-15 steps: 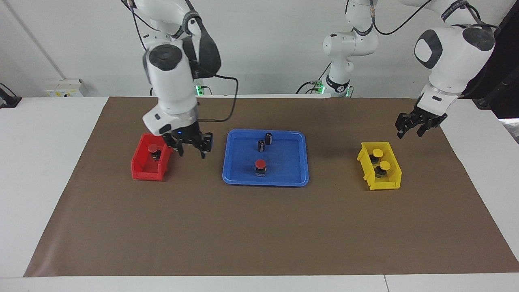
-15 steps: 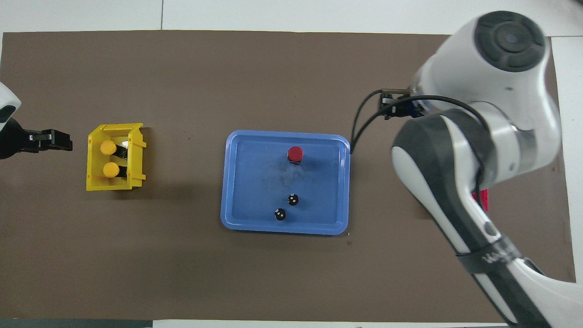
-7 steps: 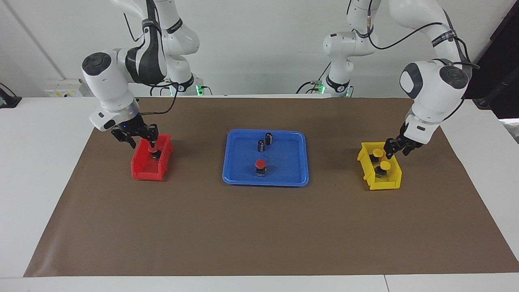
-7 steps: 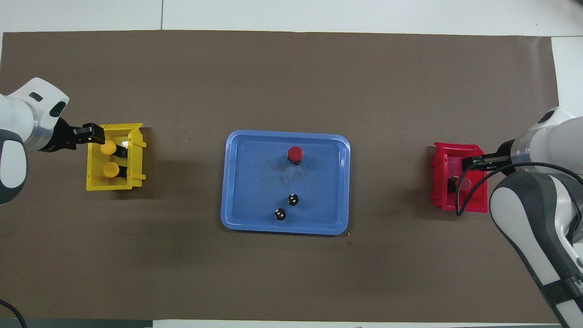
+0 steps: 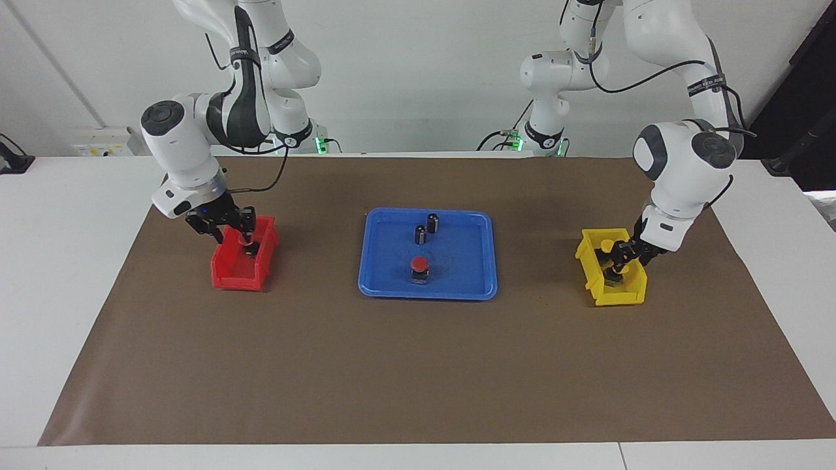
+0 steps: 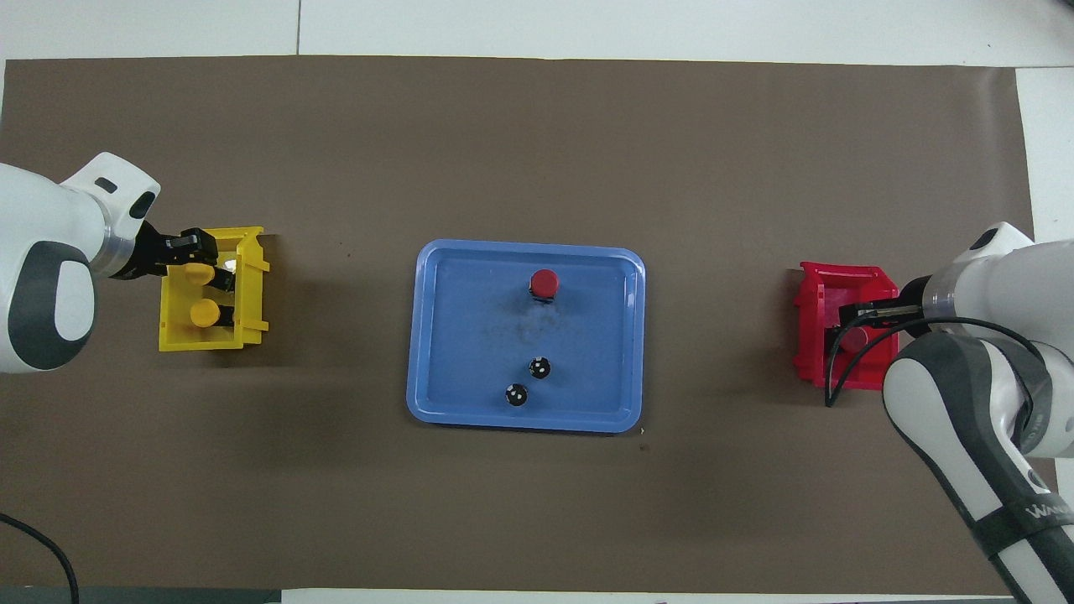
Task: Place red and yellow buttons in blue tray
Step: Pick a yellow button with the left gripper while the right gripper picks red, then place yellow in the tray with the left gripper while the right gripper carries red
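The blue tray [image 5: 428,292] [image 6: 524,424] lies mid-table. One red button [image 5: 419,263] [image 6: 544,281] stands in it. A second red button [image 5: 247,241] [image 6: 852,340] sits in the red bin [image 5: 228,274] [image 6: 810,335], and my right gripper [image 5: 235,232] [image 6: 852,315] is above that bin, coming down toward it. Two yellow buttons [image 6: 199,273] [image 6: 204,315] sit in the yellow bin [image 5: 614,297] [image 6: 210,340]. My left gripper [image 5: 620,256] [image 6: 200,250] is just above that bin, open, coming down toward the yellow button farther from the robots.
Two small dark cylinders [image 5: 421,234] [image 5: 433,222] stand in the tray, nearer to the robots than its red button. A brown mat [image 5: 418,378] covers the table. The red bin is toward the right arm's end, the yellow bin toward the left arm's end.
The right gripper swung from beside the tray over to the red bin and sank toward the red button. The left gripper came down toward the yellow bin.
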Robot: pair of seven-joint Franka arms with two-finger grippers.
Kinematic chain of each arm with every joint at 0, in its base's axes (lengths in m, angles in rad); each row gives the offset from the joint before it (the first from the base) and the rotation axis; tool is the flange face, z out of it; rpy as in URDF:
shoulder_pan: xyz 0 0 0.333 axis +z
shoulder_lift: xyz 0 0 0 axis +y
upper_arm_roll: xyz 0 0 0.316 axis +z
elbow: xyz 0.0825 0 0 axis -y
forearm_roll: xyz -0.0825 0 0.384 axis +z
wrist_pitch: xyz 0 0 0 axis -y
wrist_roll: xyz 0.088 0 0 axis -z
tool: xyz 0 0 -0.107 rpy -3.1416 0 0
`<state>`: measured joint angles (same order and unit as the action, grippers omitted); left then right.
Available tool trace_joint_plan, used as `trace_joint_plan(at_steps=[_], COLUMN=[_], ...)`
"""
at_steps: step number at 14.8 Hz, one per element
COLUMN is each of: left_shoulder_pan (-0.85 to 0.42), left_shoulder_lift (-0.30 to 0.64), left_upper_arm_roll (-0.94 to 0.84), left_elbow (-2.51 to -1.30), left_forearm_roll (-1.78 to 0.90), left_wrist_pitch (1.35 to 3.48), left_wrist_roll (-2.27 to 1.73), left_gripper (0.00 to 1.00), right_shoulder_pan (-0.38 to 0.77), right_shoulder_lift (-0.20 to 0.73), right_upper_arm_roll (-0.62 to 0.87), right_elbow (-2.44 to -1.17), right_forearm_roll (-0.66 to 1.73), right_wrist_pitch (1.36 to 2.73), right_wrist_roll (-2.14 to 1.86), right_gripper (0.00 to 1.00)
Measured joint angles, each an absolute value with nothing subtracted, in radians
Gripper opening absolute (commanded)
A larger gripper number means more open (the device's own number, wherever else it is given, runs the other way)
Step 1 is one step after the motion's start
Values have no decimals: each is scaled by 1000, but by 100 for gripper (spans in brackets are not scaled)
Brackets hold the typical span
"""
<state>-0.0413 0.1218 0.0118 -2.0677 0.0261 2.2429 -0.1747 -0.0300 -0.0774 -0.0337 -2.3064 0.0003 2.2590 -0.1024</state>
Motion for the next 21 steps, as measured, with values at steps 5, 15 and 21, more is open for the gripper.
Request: trace_joint_plan(at_steps=[5,15,21], left_shoulder_pan=[-54,-57,-231], left_shoulder_lift=[126,125,109], left_upper_arm_roll=[10,10,2], left_elbow=[-2100,-2016,-1673], left_forearm_roll=[26,26,44], left_wrist_pitch=[2289,2185,1888], left_wrist_roll=[-177,-179,-310], left_gripper=[58,3,2], right_shoulder_pan=[-29,-30,-32], right_shoulder_lift=[-57,-62,-67], right_upper_arm_roll=[-30,-30,-31], right_elbow=[-2333,-2394,-2398], right_forearm_roll=[1,1,1], right_wrist_pitch=[2297,2333,2332], right_wrist_roll=[-102,-102,-104], right_gripper=[65,49,23])
